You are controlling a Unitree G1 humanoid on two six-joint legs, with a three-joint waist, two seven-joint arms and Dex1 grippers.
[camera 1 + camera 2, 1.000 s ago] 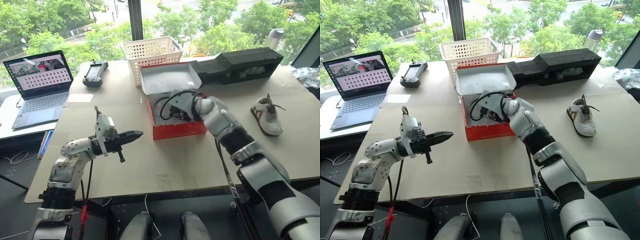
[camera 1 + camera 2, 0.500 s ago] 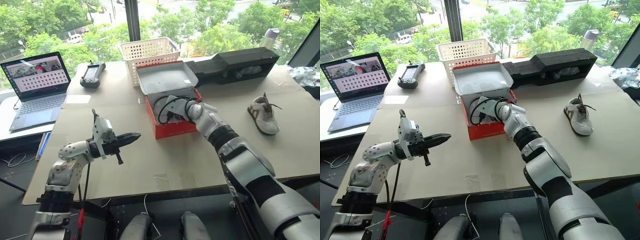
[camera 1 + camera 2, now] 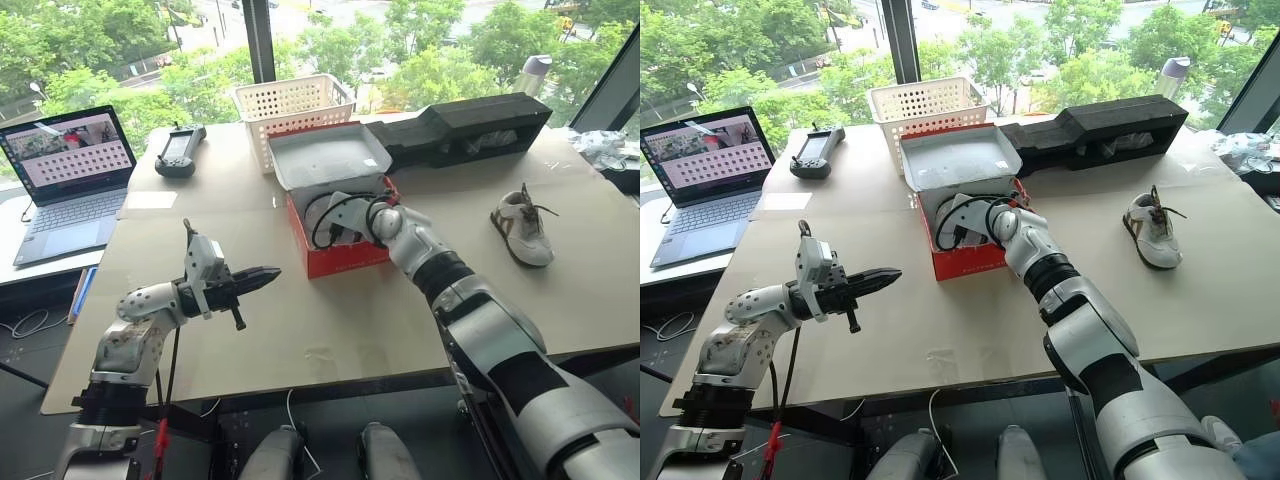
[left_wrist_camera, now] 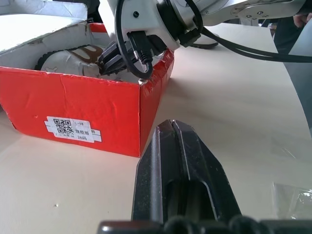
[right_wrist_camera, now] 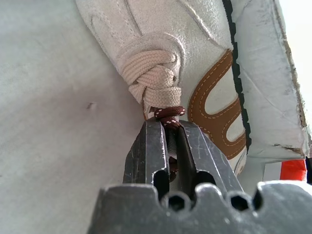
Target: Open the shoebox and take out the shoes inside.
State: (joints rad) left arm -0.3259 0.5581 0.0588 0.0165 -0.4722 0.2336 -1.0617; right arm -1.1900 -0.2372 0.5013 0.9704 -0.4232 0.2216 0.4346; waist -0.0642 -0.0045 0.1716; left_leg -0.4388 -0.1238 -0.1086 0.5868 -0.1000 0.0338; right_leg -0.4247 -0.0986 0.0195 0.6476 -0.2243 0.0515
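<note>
A: Since a second ago, right gripper (image 5: 173, 127) fingers have closed inside the shoebox (image 3: 345, 258); left gripper (image 3: 262, 274) unchanged, fingers clenched on nothing, level over the bench (image 3: 330, 320).

B: Item held?

A: Lace. Right fingers (image 5: 151, 146) pinch the dark lace end beside the knot of the shoe in the box (image 5: 195, 63). Box lid open, leaning back toward the white basket (image 3: 290, 100).

B: Location of pair?

A: One shoe in the red box, near mid-bench. Second shoe (image 3: 522, 228) already out, on the bench well to the right.

B: Handling notes?

A: Likely light; soft upper, stiffer sole. Lace is thin and could slip or pull the knot loose under load. A hold on the collar or tongue would probably be surer. Cardboard box light, may drag along.
</note>
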